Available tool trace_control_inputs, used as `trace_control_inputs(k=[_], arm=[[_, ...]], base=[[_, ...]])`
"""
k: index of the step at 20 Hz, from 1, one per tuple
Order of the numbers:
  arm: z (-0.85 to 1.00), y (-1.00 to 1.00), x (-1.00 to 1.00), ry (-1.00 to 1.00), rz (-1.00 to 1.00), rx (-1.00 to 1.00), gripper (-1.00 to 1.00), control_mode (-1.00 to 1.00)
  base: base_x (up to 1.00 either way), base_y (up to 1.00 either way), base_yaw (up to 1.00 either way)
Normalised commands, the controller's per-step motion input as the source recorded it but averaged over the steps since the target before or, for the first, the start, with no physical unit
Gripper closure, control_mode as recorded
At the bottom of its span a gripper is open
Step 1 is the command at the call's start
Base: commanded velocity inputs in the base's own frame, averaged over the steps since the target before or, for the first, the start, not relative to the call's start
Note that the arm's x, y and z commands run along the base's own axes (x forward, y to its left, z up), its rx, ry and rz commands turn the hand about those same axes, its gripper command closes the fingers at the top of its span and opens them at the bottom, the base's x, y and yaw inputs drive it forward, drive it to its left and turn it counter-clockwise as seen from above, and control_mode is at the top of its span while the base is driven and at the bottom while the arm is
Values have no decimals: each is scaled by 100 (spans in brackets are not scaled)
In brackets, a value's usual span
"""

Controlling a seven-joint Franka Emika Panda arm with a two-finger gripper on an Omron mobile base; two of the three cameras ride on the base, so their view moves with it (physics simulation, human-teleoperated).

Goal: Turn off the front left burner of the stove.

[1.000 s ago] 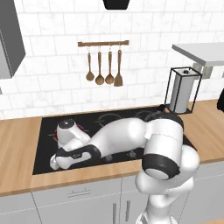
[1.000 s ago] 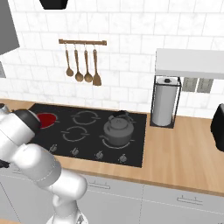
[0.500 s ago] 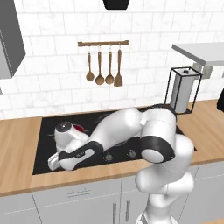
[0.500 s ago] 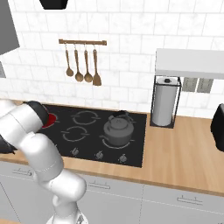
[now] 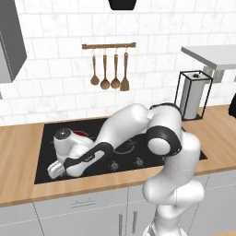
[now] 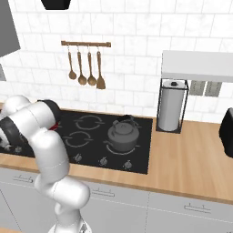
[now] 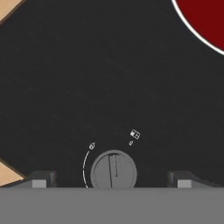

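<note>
Hand (image 7: 112,181): fingertips spread apart, one either side of a round grey knob (image 7: 113,171), not touching it.
Stove (image 7: 87,78): flat black glass, on the wood counter (image 5: 18,138).
Front left burner (image 7: 205,19): solid red disc beyond the knob (glowing).
Kettle (image 6: 120,136): grey, well right.

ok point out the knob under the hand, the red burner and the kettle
knob (image 7: 113,170), hand view, centre of its grey face
front left burner (image 7: 205,17), hand view, inside the red disc
kettle (image 6: 122,136), right base view, on its rounded body
</note>
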Motion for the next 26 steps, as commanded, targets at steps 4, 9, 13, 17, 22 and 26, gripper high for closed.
trace_control_inputs(k=[4, 9, 13, 17, 22, 26], arm=[[-1, 0, 0, 0, 0, 0, -100, -100], [-15, -4, 0, 0, 0, 0, -100, -100], [-8, -18, 0, 0, 0, 0, -100, -100], [-1, -1, 2, 0, 0, 0, -100, -100], [-7, -1, 7, 0, 0, 0, -100, -100], [-4, -3, 1, 0, 0, 0, -100, -100]], base=[[0, 0, 0], [0, 0, 0], [0, 0, 0], [0, 0, 0], [0, 0, 0], [0, 0, 0]])
